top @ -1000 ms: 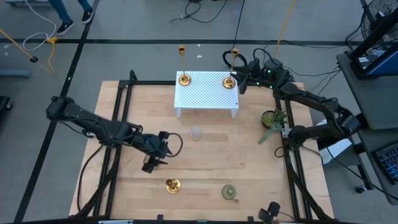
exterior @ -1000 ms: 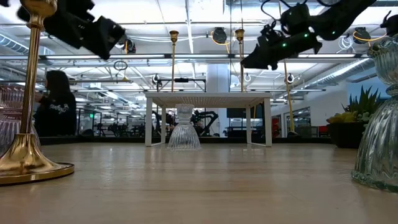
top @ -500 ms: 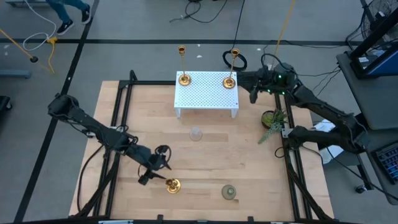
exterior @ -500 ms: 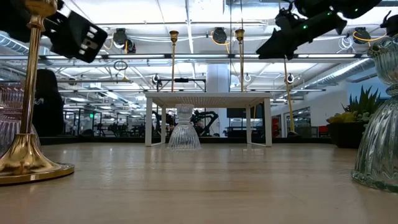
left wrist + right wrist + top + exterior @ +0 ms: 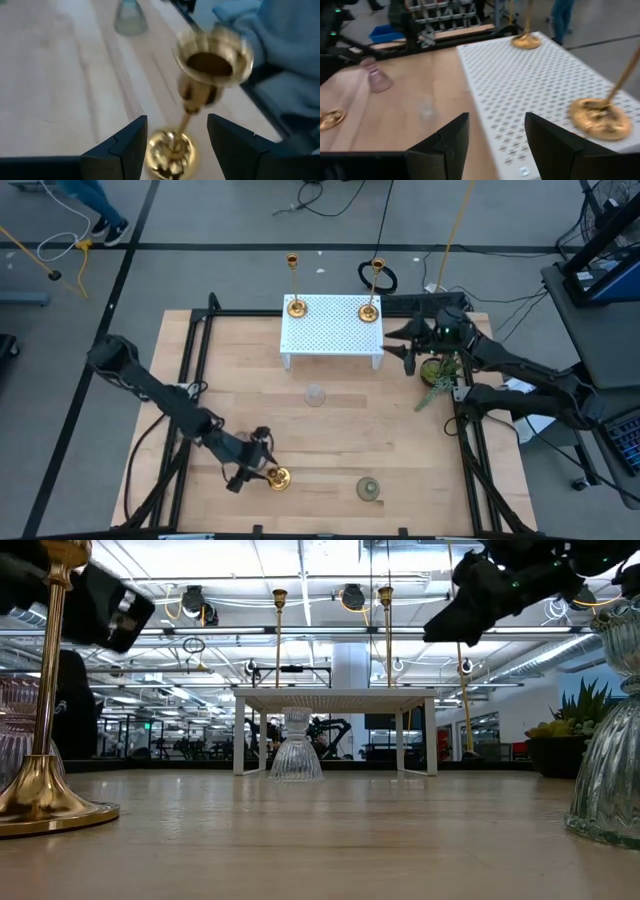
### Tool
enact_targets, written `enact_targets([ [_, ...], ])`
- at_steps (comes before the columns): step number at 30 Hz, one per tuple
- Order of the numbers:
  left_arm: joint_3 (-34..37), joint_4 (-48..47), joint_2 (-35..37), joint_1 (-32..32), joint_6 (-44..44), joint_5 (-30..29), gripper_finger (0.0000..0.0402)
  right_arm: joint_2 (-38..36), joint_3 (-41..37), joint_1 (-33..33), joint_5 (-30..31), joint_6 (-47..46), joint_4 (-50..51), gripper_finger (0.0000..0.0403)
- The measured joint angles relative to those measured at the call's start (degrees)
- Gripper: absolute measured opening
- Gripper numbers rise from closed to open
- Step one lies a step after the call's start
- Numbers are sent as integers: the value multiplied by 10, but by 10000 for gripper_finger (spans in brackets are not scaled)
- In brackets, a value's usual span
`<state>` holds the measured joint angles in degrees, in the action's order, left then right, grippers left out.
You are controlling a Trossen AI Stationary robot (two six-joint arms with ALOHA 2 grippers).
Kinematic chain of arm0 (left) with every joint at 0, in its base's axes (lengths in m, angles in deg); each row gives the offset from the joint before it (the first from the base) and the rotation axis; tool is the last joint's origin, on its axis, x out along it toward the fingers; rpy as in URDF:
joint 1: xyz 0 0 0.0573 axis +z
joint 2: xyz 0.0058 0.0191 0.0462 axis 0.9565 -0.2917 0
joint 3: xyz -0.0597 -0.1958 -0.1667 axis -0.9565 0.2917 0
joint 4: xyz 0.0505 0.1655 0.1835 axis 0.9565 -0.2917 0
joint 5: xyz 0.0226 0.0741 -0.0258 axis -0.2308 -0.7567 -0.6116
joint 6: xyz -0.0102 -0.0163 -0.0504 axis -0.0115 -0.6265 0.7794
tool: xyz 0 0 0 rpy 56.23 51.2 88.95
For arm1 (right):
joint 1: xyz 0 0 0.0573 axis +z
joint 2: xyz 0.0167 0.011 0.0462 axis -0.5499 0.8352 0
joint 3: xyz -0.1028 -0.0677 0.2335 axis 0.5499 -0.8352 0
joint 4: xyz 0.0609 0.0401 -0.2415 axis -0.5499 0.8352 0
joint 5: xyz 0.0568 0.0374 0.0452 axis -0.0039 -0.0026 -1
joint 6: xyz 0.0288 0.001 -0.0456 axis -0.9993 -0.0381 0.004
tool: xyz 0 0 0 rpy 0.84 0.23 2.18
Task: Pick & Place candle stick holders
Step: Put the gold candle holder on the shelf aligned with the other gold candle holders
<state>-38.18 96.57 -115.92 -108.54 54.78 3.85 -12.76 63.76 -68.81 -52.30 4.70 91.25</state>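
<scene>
Shiny gold candlestick (image 5: pixel 192 107) near the tabletop's front edge sits between my left gripper's (image 5: pixel 177 145) part-open fingers, ungripped; right gripper (image 5: pixel 495 145) open, empty.

1. Left gripper (image 5: pixel 250 460) moved down the table; open fingers now straddle short shiny gold candlestick (image 5: pixel 277 477).
2. Right gripper (image 5: pixel 408 350) pulled away from white perforated stand (image 5: pixel 333 330), toward small green potted plant (image 5: pixel 437 374).

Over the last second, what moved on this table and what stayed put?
The left gripper swung toward the table's front edge and now brackets, jaws open, the short shiny gold candlestick, not gripping it. The right gripper drew back, open, from the white perforated stand toward the potted plant. All the holders stayed put.
</scene>
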Motion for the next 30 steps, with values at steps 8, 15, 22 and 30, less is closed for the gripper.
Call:
enact_targets([
  [8, 0, 89, -94, -9, -5, -1, 214, -13, -28, 37, 1, 0, 0, 181],
  [15, 0, 96, -99, -9, -9, -34, 190, -12, -28, 61, 0, -20, 0, 181],
  [22, 0, 101, -99, -8, -19, -49, 98, -12, -28, 79, 0, -20, 0, 181],
  [30, 0, 127, -99, -1, -48, -60, 18, -12, -28, 82, 0, -20, 0, 181],
])
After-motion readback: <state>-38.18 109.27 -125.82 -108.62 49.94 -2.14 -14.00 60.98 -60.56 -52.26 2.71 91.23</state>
